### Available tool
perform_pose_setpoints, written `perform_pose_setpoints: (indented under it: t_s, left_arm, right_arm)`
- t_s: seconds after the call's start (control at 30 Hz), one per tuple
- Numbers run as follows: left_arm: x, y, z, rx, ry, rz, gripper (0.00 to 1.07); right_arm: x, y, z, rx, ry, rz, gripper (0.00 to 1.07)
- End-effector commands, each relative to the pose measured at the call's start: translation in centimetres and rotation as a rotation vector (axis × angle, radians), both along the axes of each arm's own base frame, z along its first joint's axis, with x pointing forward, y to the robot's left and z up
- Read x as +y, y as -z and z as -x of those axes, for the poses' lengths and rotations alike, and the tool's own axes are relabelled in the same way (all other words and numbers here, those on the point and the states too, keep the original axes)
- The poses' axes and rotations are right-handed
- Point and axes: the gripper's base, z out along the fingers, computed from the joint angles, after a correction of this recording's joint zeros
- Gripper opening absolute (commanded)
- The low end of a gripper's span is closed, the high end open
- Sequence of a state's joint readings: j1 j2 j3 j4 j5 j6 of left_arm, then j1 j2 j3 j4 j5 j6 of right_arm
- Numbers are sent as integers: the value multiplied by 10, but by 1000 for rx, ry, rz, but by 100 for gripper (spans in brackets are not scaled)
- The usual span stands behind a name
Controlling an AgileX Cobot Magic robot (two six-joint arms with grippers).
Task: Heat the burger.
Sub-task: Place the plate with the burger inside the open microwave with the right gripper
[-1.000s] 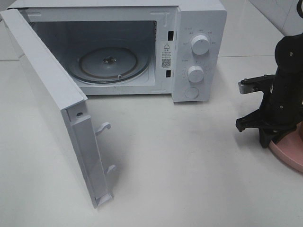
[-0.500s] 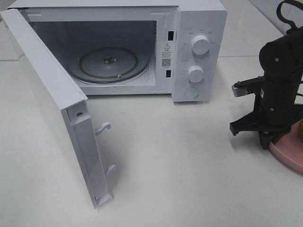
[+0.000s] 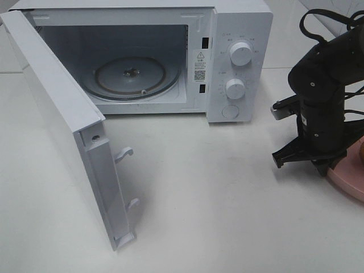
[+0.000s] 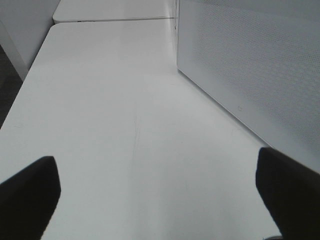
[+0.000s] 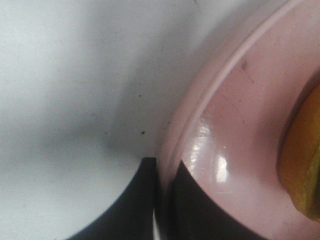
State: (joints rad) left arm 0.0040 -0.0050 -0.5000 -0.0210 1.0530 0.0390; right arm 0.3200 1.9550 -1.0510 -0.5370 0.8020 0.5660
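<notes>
Pink plate: is lying on the table, right of the microwave and apart from it.
Burger: is sitting on the plate; only a yellow-brown edge is showing in the right wrist view, and the high camera shows just its edge at the right border of the picture.
Right gripper: is pinching the plate rim, one finger outside and one inside, jaws nearly together.
Left gripper: is hanging over bare table beside the door, jaws standing wide, holding nothing.
Microwave: door is standing open; turntable is showing.
</notes>
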Motion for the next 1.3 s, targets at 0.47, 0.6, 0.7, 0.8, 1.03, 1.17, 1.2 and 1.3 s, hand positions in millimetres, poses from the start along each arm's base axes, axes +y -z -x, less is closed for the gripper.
perform_pose_setpoints:
  t_s: [0.47,0.6,0.7,0.8,1.03,1.17,1.2,1.3]
  left_arm:
    - [0,0,2,-34,3,5,100]
    - [0,0,2,-34,3,5,100]
    - [0,0,2,-34,3,5,100]
    - [0,0,2,-34,3,5,100]
    - [0,0,2,-34,3,5,100]
    - [0,0,2,-34,3,5,100]
    - [0,0,2,-34,3,5,100]
    - [0,0,2,-34,3,5,100]
  right_arm:
    - [-2,-18,2,-55,-16,147,0]
    - [1,-29,4,-85,-39,173,0]
    - [2,-34,6,-88,-38,182,0]
    - [5,-37,7,-88,-48,188,0]
    - [14,-45,19,-93,-89,191,0]
    - [19,-47,26,-92,-111,190,0]
    - [20,-48,28,-91,-119,191,0]
    - [25,-50,41,-88,-155,193,0]
